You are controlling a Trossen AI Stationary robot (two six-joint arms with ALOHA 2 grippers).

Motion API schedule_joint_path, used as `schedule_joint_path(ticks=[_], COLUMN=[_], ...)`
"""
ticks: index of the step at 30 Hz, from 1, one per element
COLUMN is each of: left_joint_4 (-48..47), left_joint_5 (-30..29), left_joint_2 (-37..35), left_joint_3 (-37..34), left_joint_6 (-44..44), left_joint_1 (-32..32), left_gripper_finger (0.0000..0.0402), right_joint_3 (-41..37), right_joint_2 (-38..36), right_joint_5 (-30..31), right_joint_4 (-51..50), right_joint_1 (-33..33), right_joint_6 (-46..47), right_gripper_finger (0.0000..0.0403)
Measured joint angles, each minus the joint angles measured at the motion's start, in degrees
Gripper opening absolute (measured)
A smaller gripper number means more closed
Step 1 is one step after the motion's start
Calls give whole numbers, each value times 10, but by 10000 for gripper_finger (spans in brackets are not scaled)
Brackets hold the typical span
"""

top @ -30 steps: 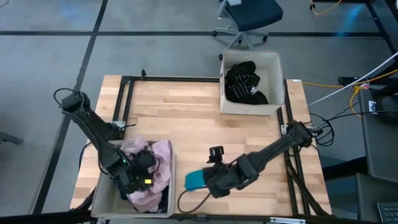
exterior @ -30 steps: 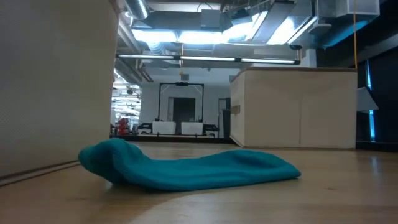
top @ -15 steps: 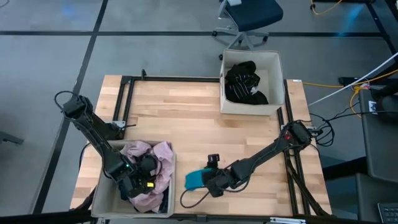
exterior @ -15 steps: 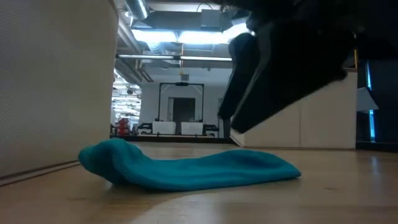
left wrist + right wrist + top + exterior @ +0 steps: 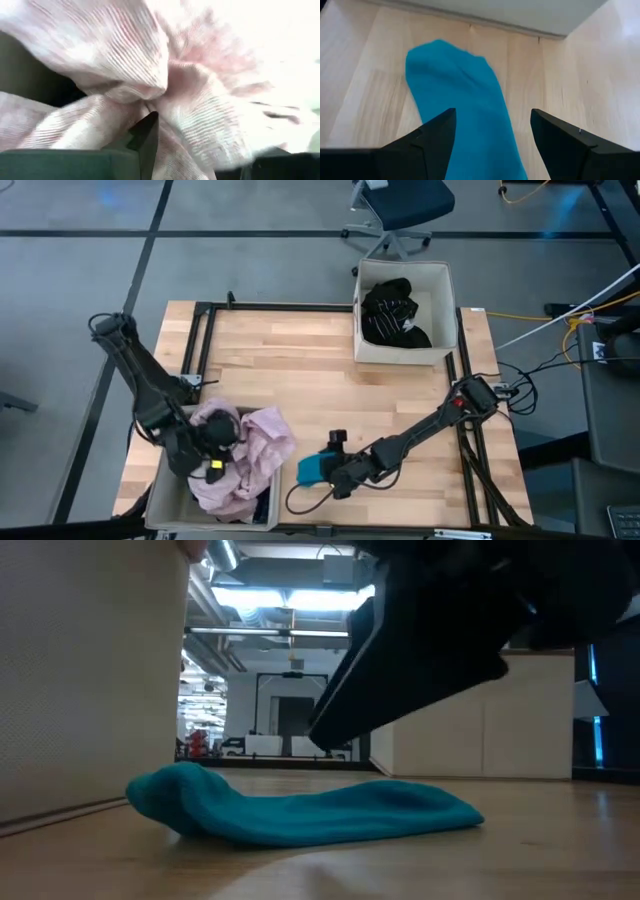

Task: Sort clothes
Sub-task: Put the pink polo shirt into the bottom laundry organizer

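Step in hand, as judged: two garments are being handled at once. The near beige fabric box (image 5: pixel 165 485), at the table's (image 5: pixel 290 360) front left corner, holds the pale pink garment (image 5: pixel 255 455), which spills over its right wall. The left gripper (image 5: pixel 210 465) is inside this box with its jaws partly apart and closed on a fold of the pink cloth, as the left wrist view shows.

The far fabric box (image 5: pixel 404 352) holds black clothes (image 5: pixel 392 315) with white stripes.

The right gripper (image 5: pixel 490 142) is low over the small teal piece (image 5: pixel 462 100), jaws partly open and holding nothing. The piece lies flat on the table just beside the near box, between the two fingers and running on ahead of them.

Next move, as judged: lower the right gripper until its fingers straddle the cloth, then close. Thin, flat fabric calls for fingertip contact at table level.
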Motion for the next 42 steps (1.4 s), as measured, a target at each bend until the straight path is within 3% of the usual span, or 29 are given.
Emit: schedule_joint_path(ticks=[6,8,12,15,18,23,30,37,42], left_joint_4=[11,27,103,133,129,66,-144,-40,-68], left_joint_5=[-28,-80,-250,-287,-266,-171,-36,-23,-11], left_joint_2=[-87,-109,-118,-88,-44,25,120,198,180], left_joint_3=[1,1,2,3,2,2,2,-54,-31], left_joint_6=[32,62,153,213,212,148,-76,-92,-83], left_joint_1=[-8,-12,-15,-5,10,21,21,22,23], left_gripper_finger=[143,143,143,143,143,143,143,143,143], right_joint_3=[1,0,0,0,1,2,2,2,2], right_joint_2=[14,17,32,47,54,58,59,60,60], right_joint_5=[5,0,-17,-26,-25,-27,-28,-15,-24], right_joint_4=[9,4,12,24,32,32,31,30,30], right_joint_1=[-8,-11,-20,-24,-27,-27,-27,-27,-26], right_joint_6=[-3,-3,-2,-2,-3,-4,-4,-7,-7], right_gripper_finger=[257,257,257,257,257,257,257,257,257])
